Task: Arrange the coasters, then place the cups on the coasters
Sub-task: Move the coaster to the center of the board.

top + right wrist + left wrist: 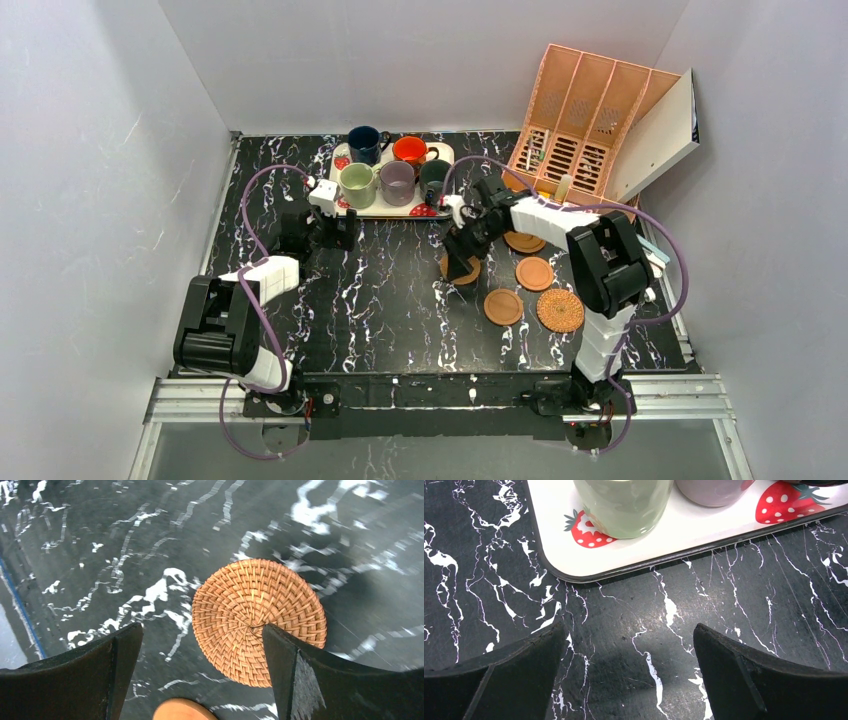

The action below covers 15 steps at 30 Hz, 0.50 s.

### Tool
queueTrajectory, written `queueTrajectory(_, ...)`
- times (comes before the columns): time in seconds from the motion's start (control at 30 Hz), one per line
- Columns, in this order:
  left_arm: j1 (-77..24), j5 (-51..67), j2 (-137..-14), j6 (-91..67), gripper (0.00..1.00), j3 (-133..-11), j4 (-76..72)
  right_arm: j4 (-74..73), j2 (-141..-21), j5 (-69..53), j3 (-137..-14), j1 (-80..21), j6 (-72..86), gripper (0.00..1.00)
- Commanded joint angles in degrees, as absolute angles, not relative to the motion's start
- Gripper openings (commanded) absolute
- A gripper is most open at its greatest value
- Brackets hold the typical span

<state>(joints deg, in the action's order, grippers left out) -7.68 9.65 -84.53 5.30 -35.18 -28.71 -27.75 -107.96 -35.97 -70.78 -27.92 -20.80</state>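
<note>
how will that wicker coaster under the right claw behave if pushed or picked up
The wicker coaster lies flat on the table, so it probably slides rather than rolls or tips. Its tight weave looks stiff, light and rough enough to grip. Lying flush, its edge may be hard to catch.

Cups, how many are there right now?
5, all on the strawberry tray: navy and orange-red in the far row; pale green, mauve and dark green nearer. None looks hidden.
</note>
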Motion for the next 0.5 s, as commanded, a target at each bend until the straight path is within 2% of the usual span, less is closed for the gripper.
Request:
queueTrajectory(0.0, -7.6, 10.8, -84.0, 5.4, 0.98, -34.9, -30.2, -33.8, -108.1, -38.2, -72.7, -32.6, -21.0, 0.99)
queueTrajectory(0.3, -7.6, 16.0, -83.1, 6.2, 0.98, -36.2, -26.8, -23.4, -84.2, -30.2, -67.0, -30.7, -18.3, 0.99)
queueTrajectory(0.47, -10.6, 15.8, -80.4, 8.2, 0.98, -39.9, -20.1, -12.2, -74.6, -20.1, -60.3, -21.8, -13.9, 0.99)
